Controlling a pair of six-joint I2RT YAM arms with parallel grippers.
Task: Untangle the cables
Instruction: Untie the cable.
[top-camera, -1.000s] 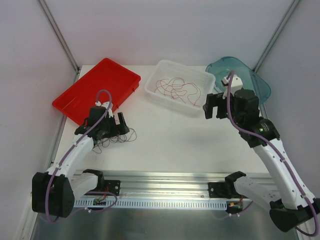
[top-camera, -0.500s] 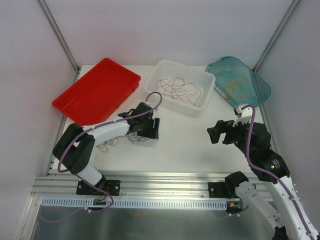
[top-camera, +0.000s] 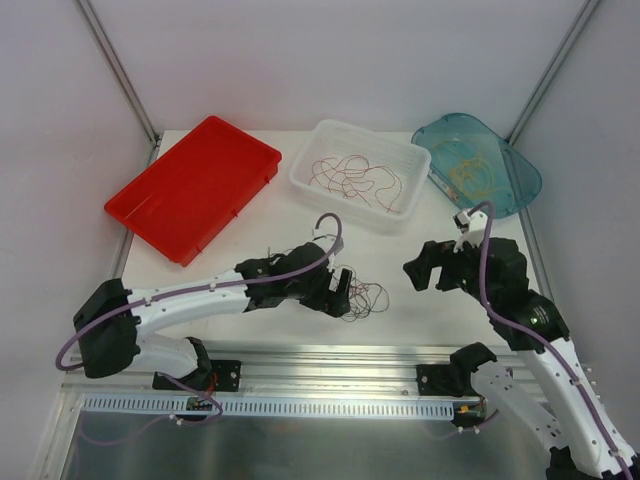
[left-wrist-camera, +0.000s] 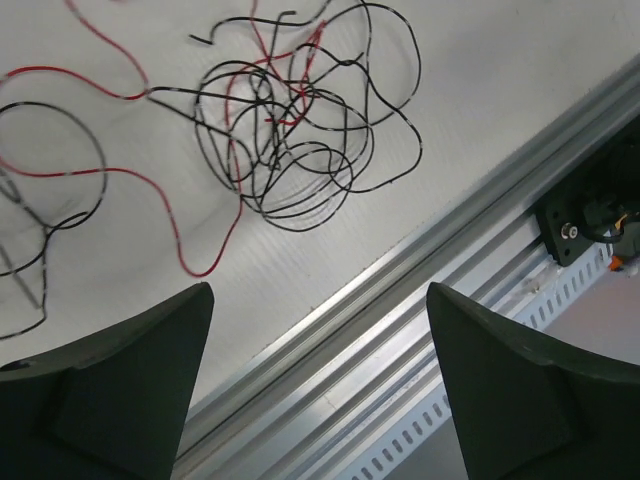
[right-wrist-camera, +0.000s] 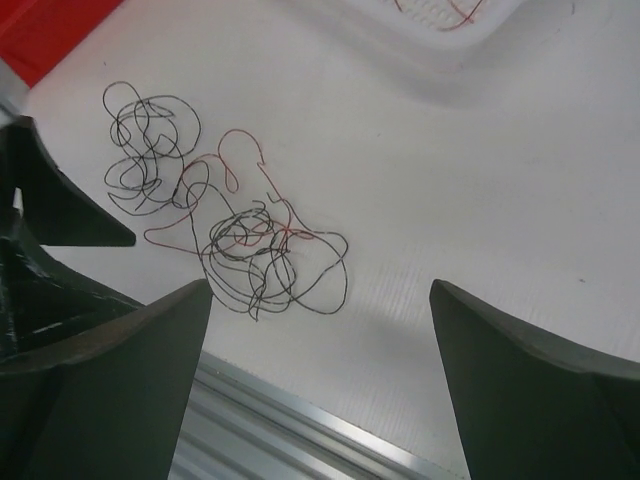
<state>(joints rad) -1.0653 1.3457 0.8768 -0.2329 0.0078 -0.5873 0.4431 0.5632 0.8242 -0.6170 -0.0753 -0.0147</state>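
Observation:
A tangle of thin black and red cables (top-camera: 366, 298) lies on the white table near its front edge. It shows in the left wrist view (left-wrist-camera: 290, 130) and the right wrist view (right-wrist-camera: 265, 255). A second small black clump (right-wrist-camera: 150, 150) joins it by a red strand. My left gripper (top-camera: 340, 288) is open and empty just left of the tangle, its tips (left-wrist-camera: 318, 290) over the table just behind the front rail. My right gripper (top-camera: 425, 268) is open and empty to the right of the tangle (right-wrist-camera: 320, 290). More red cables (top-camera: 352, 178) lie in the white tray and yellow ones (top-camera: 470, 170) in the teal tray.
A red tray (top-camera: 195, 185) stands at the back left, a white tray (top-camera: 400, 215) at the back middle, a teal tray (top-camera: 525, 180) at the back right. The aluminium rail (top-camera: 330, 362) runs along the table's front edge, close to the tangle.
My left arm has swept from the table's left side to the front middle, and the black tangle has moved with it. My right arm has drawn back from the teal tray toward the front.

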